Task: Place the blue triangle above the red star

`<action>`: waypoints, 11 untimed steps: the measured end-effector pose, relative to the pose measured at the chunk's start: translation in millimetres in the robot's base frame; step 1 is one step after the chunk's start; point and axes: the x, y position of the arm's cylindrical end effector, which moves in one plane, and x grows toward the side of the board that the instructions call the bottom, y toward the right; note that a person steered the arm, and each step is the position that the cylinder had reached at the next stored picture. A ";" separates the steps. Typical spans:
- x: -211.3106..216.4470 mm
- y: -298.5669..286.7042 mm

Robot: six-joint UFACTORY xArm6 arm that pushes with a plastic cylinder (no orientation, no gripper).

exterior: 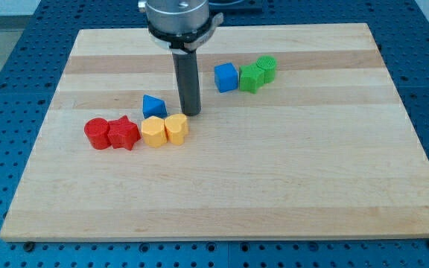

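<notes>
Now tip [191, 113] at blue triangle's [153, 106] three o'clock; push toward nine, stopping at red star's [124, 132] twelve. No claw visible.

Single raised view, angled down over the whole wooden board [222, 186], mount seemingly beyond its near edge

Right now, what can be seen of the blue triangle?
The blue triangle is a small, solid-looking block of matte blue, lying flat on the wooden board, left of centre. Its lower edge meets or nearly meets the yellow block below it; contact cannot be confirmed. The red star sits lower-left, apart from it. My tip stands just to its right, with a narrow gap showing.
</notes>
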 end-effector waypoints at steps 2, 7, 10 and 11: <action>1.7 -13.3; -7.9 -78.3; -42.7 -80.0; -43.3 -98.4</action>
